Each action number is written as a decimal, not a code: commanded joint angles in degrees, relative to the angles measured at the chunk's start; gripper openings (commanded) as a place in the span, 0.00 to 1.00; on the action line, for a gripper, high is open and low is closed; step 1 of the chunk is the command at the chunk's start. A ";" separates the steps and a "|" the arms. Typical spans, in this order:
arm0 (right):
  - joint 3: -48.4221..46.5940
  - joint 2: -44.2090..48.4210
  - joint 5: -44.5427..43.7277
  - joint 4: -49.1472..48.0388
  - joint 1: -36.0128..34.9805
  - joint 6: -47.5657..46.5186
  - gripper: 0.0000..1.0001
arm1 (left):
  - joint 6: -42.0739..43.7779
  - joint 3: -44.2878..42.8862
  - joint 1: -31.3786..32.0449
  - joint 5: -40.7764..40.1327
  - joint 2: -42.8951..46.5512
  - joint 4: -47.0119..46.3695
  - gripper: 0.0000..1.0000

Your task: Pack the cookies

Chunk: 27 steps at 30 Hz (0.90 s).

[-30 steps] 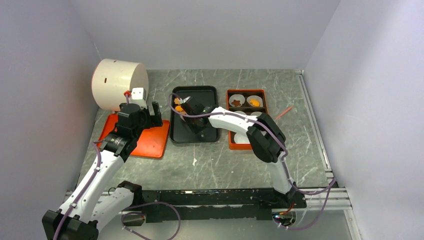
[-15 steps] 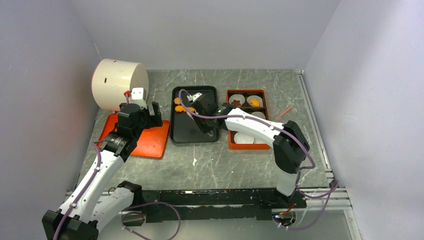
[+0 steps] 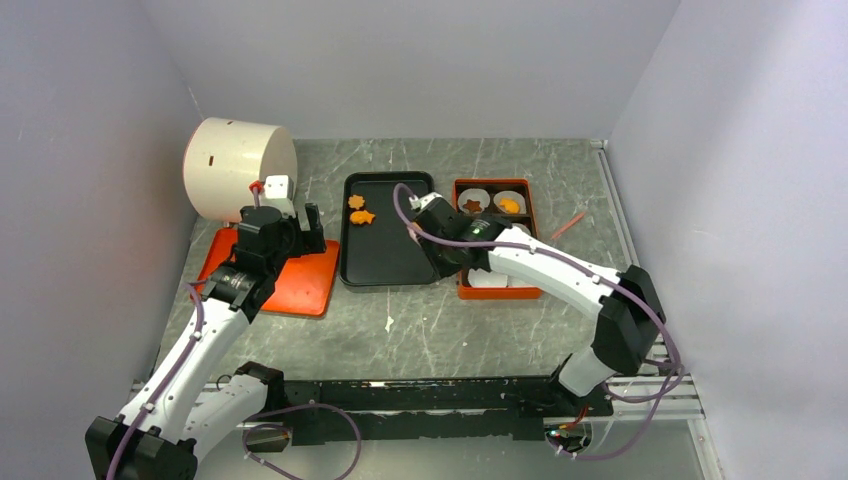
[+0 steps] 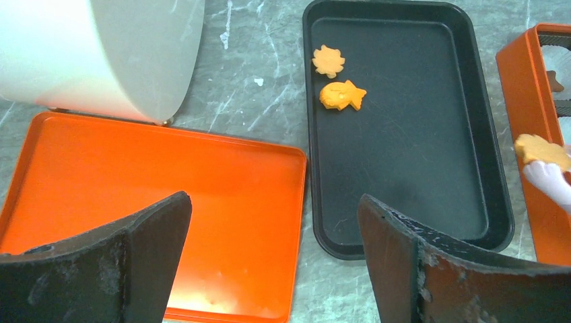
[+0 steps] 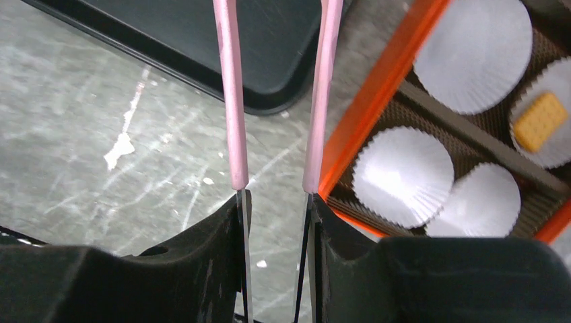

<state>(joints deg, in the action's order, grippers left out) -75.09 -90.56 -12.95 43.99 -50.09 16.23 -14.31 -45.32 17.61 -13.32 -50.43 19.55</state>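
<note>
Found at far left a white drum (image 3: 240,168) lying on its side at the far edge of a flat orange lid (image 3: 270,278). Recorded the left gripper (image 4: 273,205) poised over that lid, fingers spread wide, holding nothing. Logged next to the right a black tray (image 3: 390,268), with a leaf-shaped cookie (image 4: 328,62) and a fish-shaped cookie (image 4: 341,95) lying just beside each other near its far left corner, both orange. Observed past the tray's right rim the right gripper (image 5: 276,202), fingers pressed together on pink-sleeved tweezers (image 5: 230,101); tips out of the right wrist view, but seen from the left wrist pinching a third cookie (image 4: 541,149), orange, in the air by the left wall of the orange box (image 4: 522,87). Counted in that box several white paper cups (image 5: 402,176): a brown star cookie (image 3: 471,206) in one, a square orange cookie (image 5: 541,121) in another, three seen vacant from the right wrist. Judged the step in hand to be the carry from tray to box, with two cookies yet to fetch. Called for next: bringing the tips over a vacant cup, lowering close to the paper, and easing the squeeze just enough to drop the cookie flat. Flagged as a risk: clipping the box wall and losing the cookie outside.
</note>
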 commanded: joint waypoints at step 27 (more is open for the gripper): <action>12.82 5.42 4.65 -2.88 21.20 0.57 0.19 | 0.58 -0.29 0.15 0.71 0.07 -1.80 0.98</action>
<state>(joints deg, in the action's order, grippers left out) -62.35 -83.70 -9.69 44.93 -29.17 17.10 -14.31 -45.32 17.61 -13.30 -50.46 19.55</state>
